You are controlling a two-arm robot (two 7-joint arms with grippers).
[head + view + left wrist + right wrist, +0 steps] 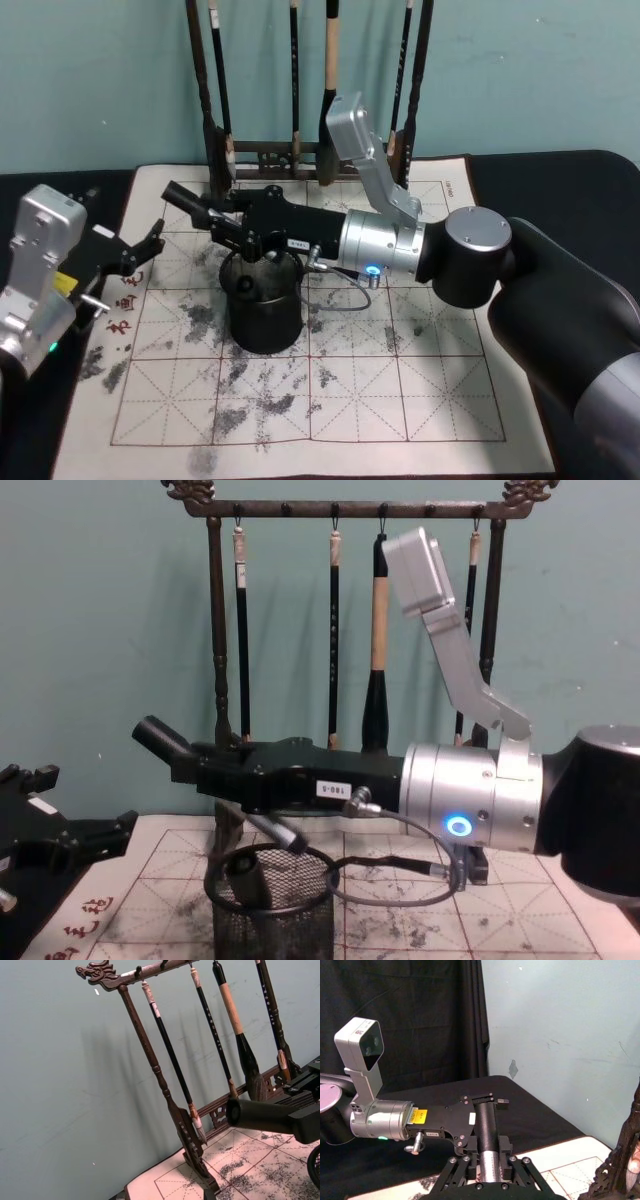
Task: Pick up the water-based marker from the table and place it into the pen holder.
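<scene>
My right gripper (226, 226) reaches across the mat and is shut on the water-based marker (183, 196). The marker is tilted, with its black cap (158, 742) up and toward my left. Its silver end (284, 833) points down, just above the rim of the pen holder (272, 920). The pen holder (263, 312) is a black mesh cup standing on the felt mat of the table (420, 390). A dark cylinder (245, 877) leans inside the cup. In the right wrist view the fingers (506, 1160) clamp the silver barrel (489, 1162). My left gripper (138, 258) hangs open at the mat's left edge, apart from the cap.
A tall wooden brush rack (262, 158) with several hanging brushes (380, 640) stands at the back of the mat, close behind my right gripper. Ink stains mark the mat around the cup. The right arm's cable (400, 880) loops beside the cup's rim.
</scene>
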